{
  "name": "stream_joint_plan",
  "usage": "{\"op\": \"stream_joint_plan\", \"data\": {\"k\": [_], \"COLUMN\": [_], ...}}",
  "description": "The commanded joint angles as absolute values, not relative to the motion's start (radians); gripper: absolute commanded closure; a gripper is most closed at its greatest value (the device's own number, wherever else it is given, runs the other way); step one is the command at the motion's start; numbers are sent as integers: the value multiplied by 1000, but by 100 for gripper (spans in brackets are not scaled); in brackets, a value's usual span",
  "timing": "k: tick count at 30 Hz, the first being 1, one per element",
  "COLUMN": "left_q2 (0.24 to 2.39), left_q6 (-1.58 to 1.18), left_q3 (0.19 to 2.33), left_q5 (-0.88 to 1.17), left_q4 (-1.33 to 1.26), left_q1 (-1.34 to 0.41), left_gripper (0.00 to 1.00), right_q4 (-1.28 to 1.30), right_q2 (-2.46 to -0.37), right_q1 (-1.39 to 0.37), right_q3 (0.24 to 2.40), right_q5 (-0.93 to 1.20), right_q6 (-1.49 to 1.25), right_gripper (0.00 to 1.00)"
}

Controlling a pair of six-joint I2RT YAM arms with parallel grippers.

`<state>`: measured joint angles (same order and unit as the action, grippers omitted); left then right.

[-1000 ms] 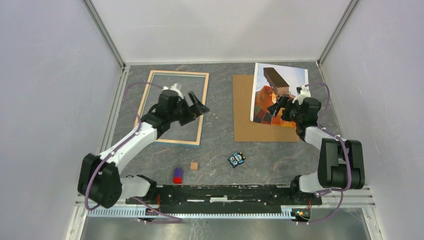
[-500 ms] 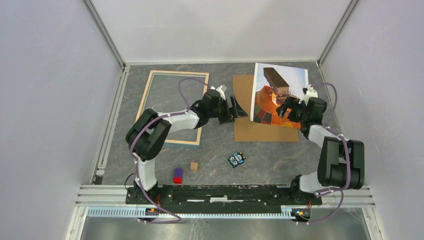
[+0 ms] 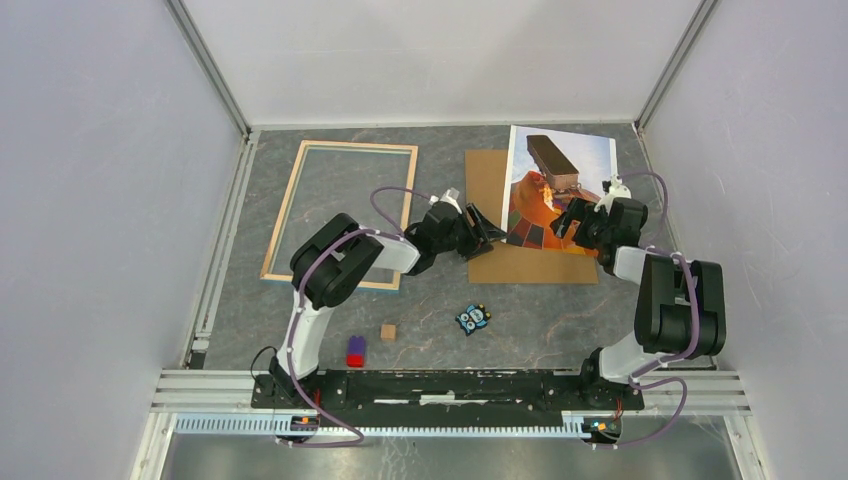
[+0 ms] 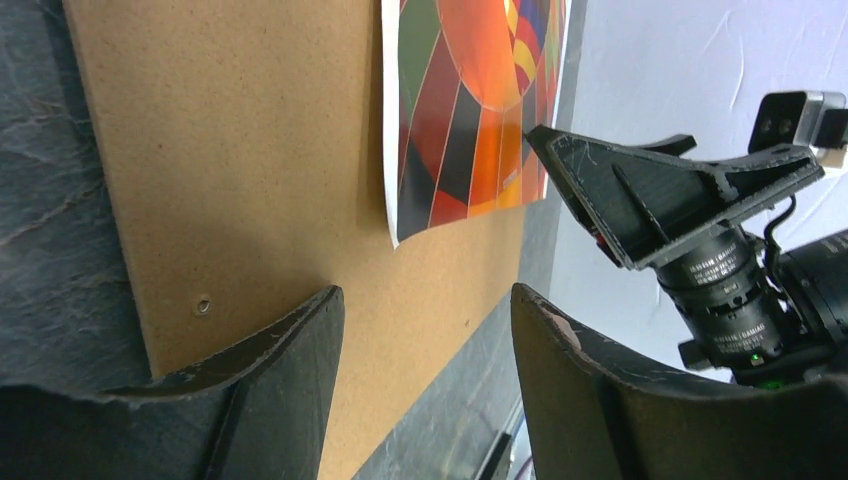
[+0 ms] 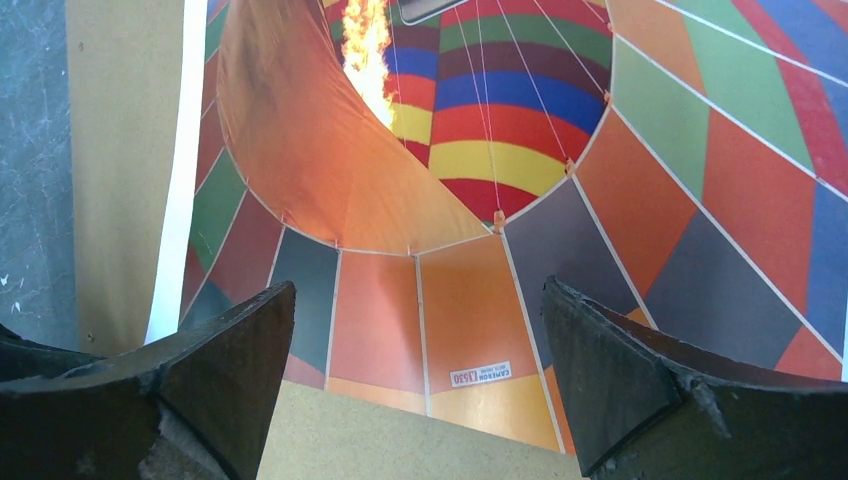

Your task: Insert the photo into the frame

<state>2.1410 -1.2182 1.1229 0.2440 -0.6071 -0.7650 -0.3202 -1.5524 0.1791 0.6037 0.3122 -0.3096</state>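
The photo (image 3: 555,180), an orange-red balloon print, lies face up on a brown backing board (image 3: 488,265) at the right. Its near-left corner (image 4: 415,215) curls slightly upward. My left gripper (image 3: 487,238) is low over the board's left part, just short of that corner, open with nothing between its fingers (image 4: 290,350). My right gripper (image 3: 563,222) is open at the photo's near edge, the print (image 5: 450,150) filling the space between its fingers (image 5: 610,350). The frame (image 3: 283,215) lies flat at the left, its wood-coloured rim up.
A blue-and-black toy (image 3: 473,318), a small brown cube (image 3: 388,331) and a red-and-purple block (image 3: 355,350) lie on the table near the arm bases. Enclosure walls close in the left, right and far sides.
My left arm has swung right from above the frame to the board beside the photo's corner, and its jaws have narrowed somewhat. The right gripper has barely shifted. The photo has not moved.
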Motion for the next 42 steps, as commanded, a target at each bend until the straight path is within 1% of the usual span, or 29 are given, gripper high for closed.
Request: {"op": "stream_joint_plan", "data": {"k": [1, 7, 13, 22, 30, 35, 39, 41, 42], "left_q2": [2162, 2240, 2265, 2386, 2477, 2534, 2530, 2527, 2527], "left_q6": [-1253, -1370, -1392, -1396, -1266, -1256, -1191, -1128, -1098], "left_q3": [1171, 1211, 1260, 1448, 1690, 1782, 1827, 1883, 1920], "left_q5": [97, 66, 45, 117, 211, 289, 295, 299, 299], "left_q4": [-594, -643, -670, -624, -414, -372, -275, -186, -131], "left_q1": [-795, -799, -798, -769, -726, -704, -693, -691, -690], "left_gripper": [32, 36, 41, 50, 64, 69, 79, 89, 92], "right_q4": [-377, -357, -336, -336, -336, -337, -336, -336, -335], "right_q2": [-1574, -1617, -1645, -1651, -1648, -1650, -1641, -1632, -1625], "right_q1": [188, 191, 192, 194, 204, 208, 209, 209, 210], "right_q3": [621, 650, 670, 675, 676, 678, 676, 676, 676], "right_q5": [334, 344, 347, 359, 364, 374, 379, 381, 380], "right_q6": [-318, -333, -331, -333, -331, -332, -336, -335, -334], "right_gripper": [2, 2, 2, 2, 2, 2, 2, 2, 2]}}
